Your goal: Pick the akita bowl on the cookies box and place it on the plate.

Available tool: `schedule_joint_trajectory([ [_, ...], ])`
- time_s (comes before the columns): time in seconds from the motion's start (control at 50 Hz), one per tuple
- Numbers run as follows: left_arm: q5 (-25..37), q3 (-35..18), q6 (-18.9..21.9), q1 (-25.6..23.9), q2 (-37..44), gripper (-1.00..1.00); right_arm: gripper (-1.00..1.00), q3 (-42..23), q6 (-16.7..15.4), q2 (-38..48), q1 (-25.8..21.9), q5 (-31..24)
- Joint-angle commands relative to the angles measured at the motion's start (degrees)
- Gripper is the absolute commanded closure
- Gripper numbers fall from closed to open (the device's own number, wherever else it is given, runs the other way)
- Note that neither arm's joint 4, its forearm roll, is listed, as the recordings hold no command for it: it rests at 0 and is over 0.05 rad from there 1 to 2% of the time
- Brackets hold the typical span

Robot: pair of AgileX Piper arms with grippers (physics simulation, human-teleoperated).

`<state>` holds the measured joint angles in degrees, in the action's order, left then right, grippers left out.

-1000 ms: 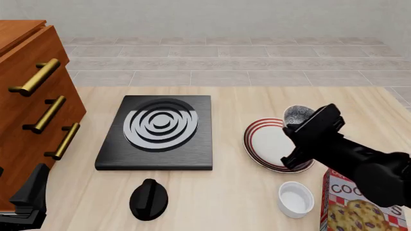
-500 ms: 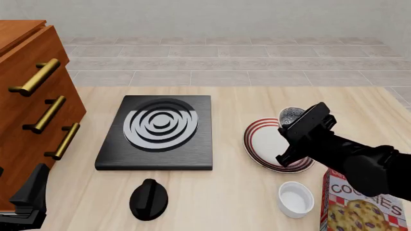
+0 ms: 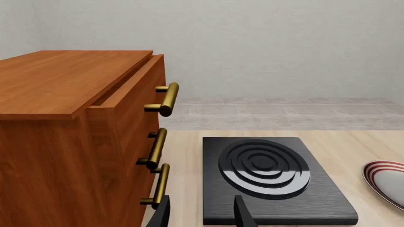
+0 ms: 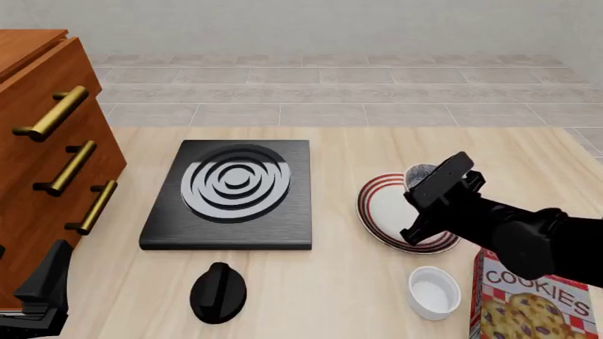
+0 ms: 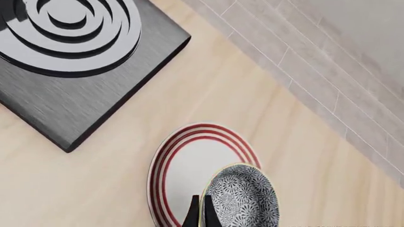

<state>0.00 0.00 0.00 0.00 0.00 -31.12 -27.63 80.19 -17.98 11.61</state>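
Bowl carried in over the plate — release not yet made.

Over the last second your right gripper [image 5: 200,213] has come down and in toward the plate [image 4: 386,205], bringing the akita bowl [image 5: 243,198] with it; the bowl now hangs above the plate's far rim instead of beyond it, so I judge the carry nearly done and only lowering and release remain. The fingers [image 5: 193,213] stand almost together, pinching the bowl's rim between them. The cookies box [image 4: 532,300] lies near the table's front right corner, well clear of the bowl. Your left gripper [image 3: 202,215] idles beside the stove [image 3: 268,177], fingers apart and holding nothing — no part in this step.
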Motion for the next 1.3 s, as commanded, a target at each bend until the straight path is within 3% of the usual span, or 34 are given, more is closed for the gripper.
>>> schedule_joint_trajectory([
  [0.02,0.0,0.0,0.0,0.0,0.0,-1.0,1.0,-0.5,0.7,0.9,0.1,0.0],
  [0.62,0.0,0.0,0.0,0.0,0.0,-1.0,1.0,-2.5,-2.4,4.4,1.9,0.4],
  [1.3,0.0,0.0,0.0,0.0,0.0,-1.0,1.0,-4.6,-1.9,8.0,1.3,1.5],
])
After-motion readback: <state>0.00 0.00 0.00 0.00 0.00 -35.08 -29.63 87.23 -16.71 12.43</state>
